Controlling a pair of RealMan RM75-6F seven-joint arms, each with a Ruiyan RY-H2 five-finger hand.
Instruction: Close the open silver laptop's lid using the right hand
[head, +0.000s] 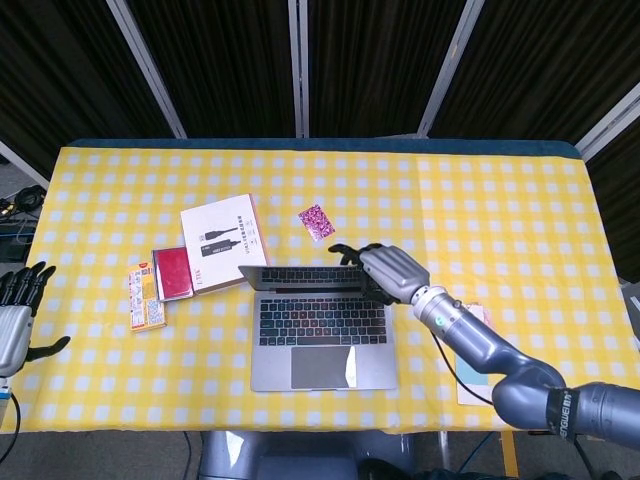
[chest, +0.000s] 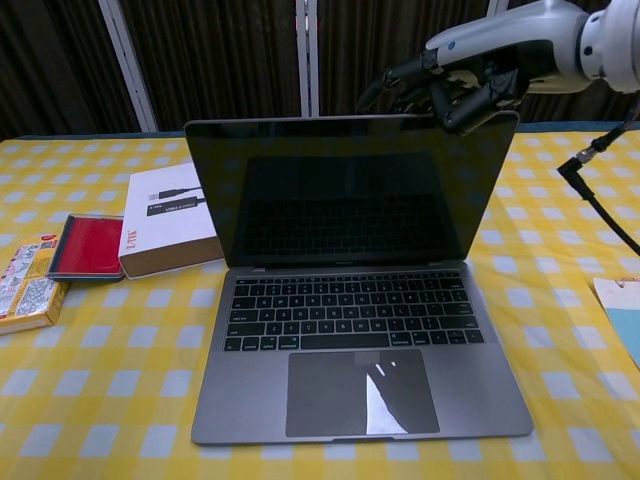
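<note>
A silver laptop (chest: 350, 290) is sitting near the front middle of a worktop (head: 500, 200) covered in yellow-and-white check cloth, its lid tilting forward over the keyboard, partly lowered. The right hand (head: 385, 268) is resting on the lid's top edge near its right corner, fingers (chest: 400, 75) curling over the rim and pressing on it rather than gripping it; in the chest view the hand (chest: 470, 70) is sitting just above the dark screen. The left hand (head: 18, 320) is hanging at the worktop's left edge, well apart from the laptop, fingers spread and holding nothing. Just left of the laptop a white box (head: 222, 242) is lying flat, with a red case (head: 172, 272) beside it and an orange packet (head: 146, 297) further left. A small pink patterned item (head: 316, 218) is lying behind the lid. A pale blue card (chest: 622, 312) is lying to the laptop's right.
</note>
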